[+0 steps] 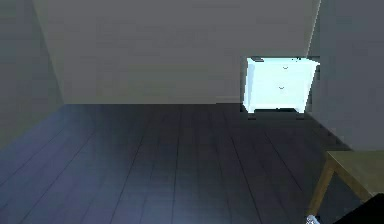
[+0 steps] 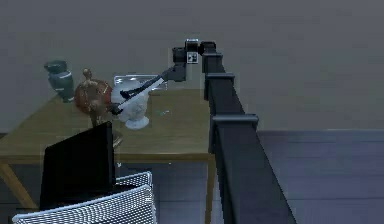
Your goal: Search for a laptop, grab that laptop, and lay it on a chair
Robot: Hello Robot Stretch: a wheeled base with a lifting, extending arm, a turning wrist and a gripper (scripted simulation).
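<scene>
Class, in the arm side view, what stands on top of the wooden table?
A teal vase, a reddish-brown round ornament and a white vessel stand on the wooden table. The dark laptop in front and the arm cover parts of the tabletop; what lies there cannot be seen.

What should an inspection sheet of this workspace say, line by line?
Surface: wooden table, things on its left part.
Job's things: dark flat slab, possibly the laptop, by a white mesh chair.
Clutter: grey-green vase, brown round ornament, white vessel.
Grippers: gripper ends near the white vessel; cannot tell whether it holds anything.
Cables: nothing seen.
Surroundings: dark plank floor, white dresser, plain walls.
</scene>
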